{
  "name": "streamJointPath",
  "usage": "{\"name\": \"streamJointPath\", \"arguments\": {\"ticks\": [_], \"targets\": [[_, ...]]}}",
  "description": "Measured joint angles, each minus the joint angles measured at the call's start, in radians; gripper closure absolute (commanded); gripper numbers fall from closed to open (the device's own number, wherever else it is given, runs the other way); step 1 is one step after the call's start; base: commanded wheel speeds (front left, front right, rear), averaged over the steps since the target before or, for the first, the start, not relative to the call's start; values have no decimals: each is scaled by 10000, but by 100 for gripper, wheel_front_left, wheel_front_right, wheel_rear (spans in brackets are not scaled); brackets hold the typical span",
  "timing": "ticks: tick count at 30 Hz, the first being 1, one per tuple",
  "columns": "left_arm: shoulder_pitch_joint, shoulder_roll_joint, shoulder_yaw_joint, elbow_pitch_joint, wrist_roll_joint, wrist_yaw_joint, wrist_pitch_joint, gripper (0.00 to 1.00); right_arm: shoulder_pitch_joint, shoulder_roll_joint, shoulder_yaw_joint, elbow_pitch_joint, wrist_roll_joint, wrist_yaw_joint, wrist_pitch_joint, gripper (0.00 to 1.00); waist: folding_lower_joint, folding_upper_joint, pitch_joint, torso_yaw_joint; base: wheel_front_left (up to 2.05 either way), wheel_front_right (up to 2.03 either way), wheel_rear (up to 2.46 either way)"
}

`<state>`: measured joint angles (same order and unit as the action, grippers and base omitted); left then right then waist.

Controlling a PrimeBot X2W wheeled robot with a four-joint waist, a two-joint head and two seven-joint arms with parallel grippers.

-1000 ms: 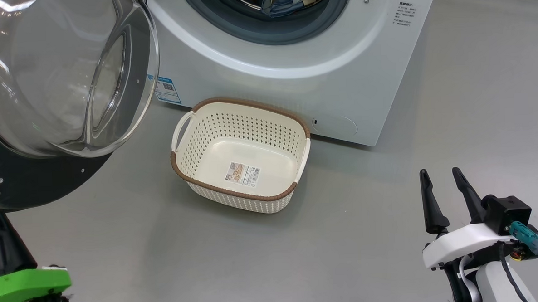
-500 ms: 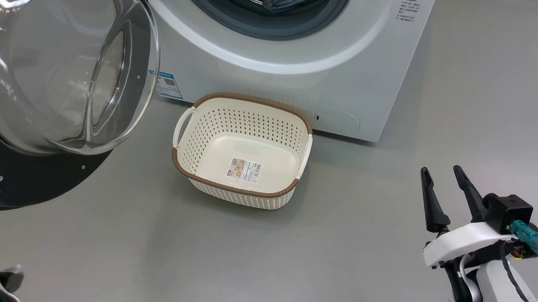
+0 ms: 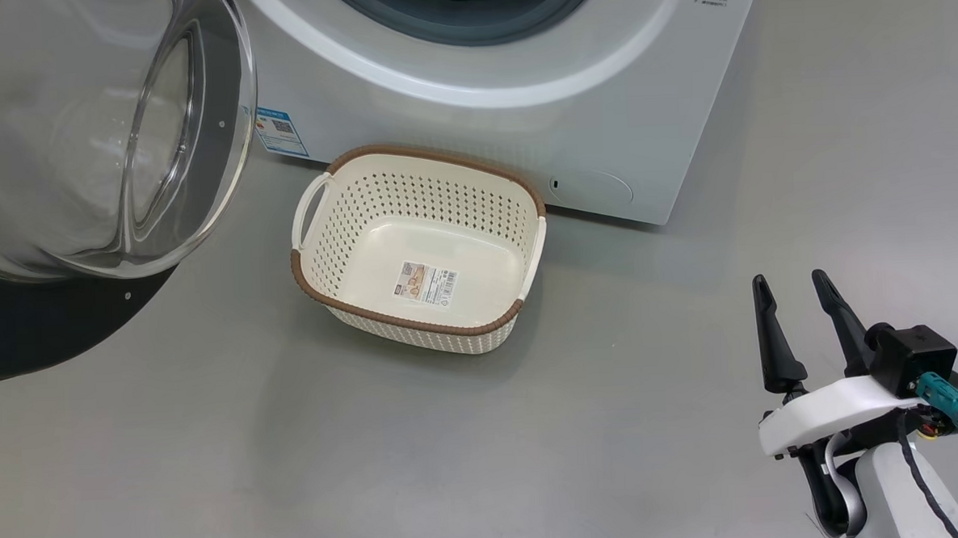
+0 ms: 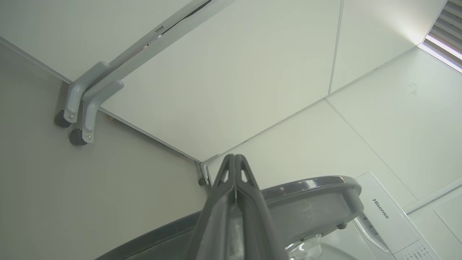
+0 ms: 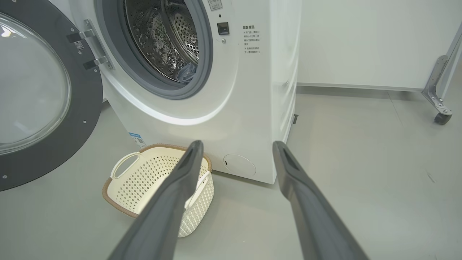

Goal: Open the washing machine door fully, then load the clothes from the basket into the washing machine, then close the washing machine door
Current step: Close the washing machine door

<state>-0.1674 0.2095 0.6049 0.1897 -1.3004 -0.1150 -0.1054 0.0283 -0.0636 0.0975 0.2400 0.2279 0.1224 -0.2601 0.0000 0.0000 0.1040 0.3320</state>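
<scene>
Holding right fingers (image 3: 773, 345) spread wide and empty over the floor (image 3: 615, 425) beside the basket (image 3: 411, 201), pressing left fingers (image 4: 218, 209) together, empty, by the open door (image 3: 45, 340).

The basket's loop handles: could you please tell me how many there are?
2: the left handle at the left end of the basket in the head view, the right handle at its opposite end. None seems hidden.

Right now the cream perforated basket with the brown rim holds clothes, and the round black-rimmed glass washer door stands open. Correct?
No: the head view shows the cream perforated basket empty, only a label sticker on its bottom. The round black-rimmed glass door does stand open.
</scene>
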Motion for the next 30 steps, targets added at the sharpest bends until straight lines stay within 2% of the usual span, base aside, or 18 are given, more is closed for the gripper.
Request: {"name": "streamJointPath", "arguments": {"ticks": [6,15,18,22,30], "targets": [[-686,424,525,617,-1296,167,849,100,-50,-52,-35,-23,0,0,0,0,0,0,206,-125,0,0,0],[-888,1254,1074,1513,-2019,734,1843,100,-213,-324,-81,-71,-2,0,0,0,1,0,443,-274,0,0,0],[-1081,1243,1022,1745,-2447,934,2282,100,-213,-385,-117,-73,-15,0,0,0,0,0,526,-307,0,0,0],[-1210,1279,1041,1946,-2499,1016,2462,100,-218,-462,-84,-73,-15,0,0,0,0,0,595,-348,0,0,0],[-1449,1438,1032,2240,-2936,980,3001,100,-247,-631,-73,-81,-15,0,0,0,1,0,727,-472,0,0,0]]}}
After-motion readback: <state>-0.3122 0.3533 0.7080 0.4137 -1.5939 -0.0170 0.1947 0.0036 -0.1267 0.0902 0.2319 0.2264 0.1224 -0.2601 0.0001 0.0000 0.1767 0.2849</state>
